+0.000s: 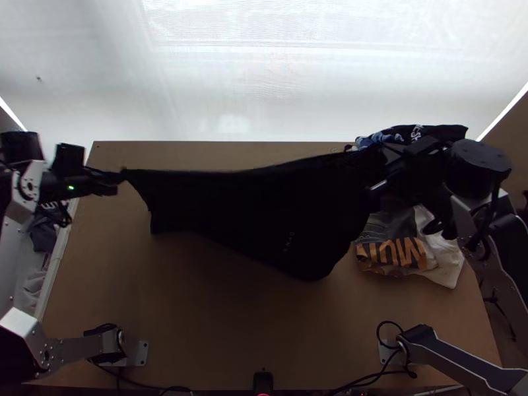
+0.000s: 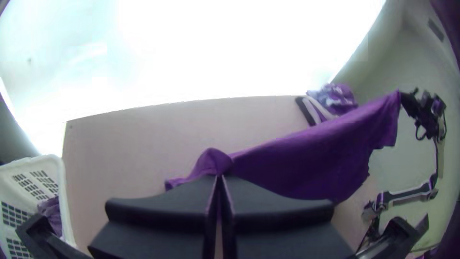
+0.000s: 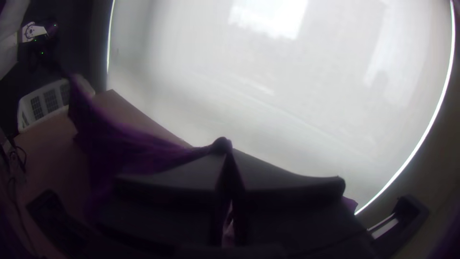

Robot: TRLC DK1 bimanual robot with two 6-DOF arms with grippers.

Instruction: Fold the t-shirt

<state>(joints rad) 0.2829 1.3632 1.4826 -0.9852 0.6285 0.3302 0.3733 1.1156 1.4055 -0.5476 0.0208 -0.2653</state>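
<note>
In the top view a black t-shirt point(image 1: 257, 211) hangs stretched between both grippers over the table, its lower part drooping toward the near side. My left gripper point(image 1: 119, 177) holds one end at the left; in the left wrist view the left gripper point(image 2: 218, 178) is shut on a bunch of the t-shirt point(image 2: 306, 158), which looks purple there. At the right, my right gripper point(image 1: 379, 158) has the other end. The right wrist view has the right gripper point(image 3: 227, 156) shut on a gathered piece of the t-shirt point(image 3: 139, 148).
A pile of other clothes point(image 1: 406, 247) lies on the table's right side, some under the right arm. A white basket point(image 2: 62, 206) with cloth in it stands beyond the table's left edge. The wooden table point(image 1: 198, 317) extends toward the arms' bases.
</note>
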